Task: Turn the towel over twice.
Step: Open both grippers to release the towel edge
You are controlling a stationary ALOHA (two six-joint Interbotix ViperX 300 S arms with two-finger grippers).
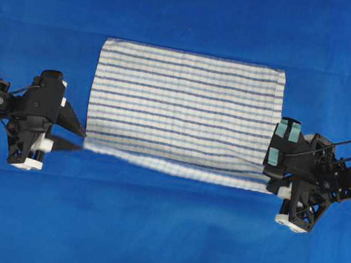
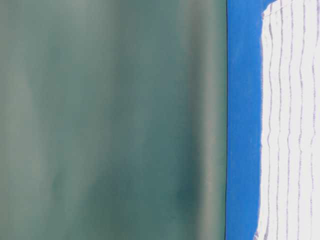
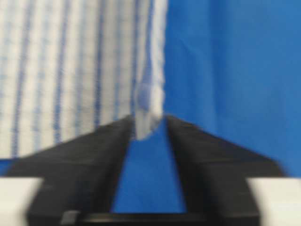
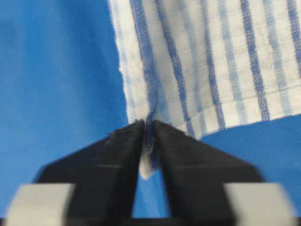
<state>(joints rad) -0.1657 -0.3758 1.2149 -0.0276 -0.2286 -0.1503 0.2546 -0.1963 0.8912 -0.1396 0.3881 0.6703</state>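
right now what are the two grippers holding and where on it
Each has a near corner of the towel between its fingertips: left gripper, right gripper. The right one actually clamps it; whether the left one does cannot be told.

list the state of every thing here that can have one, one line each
towel: spread mostly flat on the blue cloth, near long edge lifted and blurred
left end effector: jaws parted, towel corner between the tips
right end effector: jaws close together, towel corner between them
blue cloth: flat, covering the table

left tool (image 1: 75, 138) jaws parted, blurred, right tool (image 4: 148, 126) jaws nearly together, arms at opposite sides
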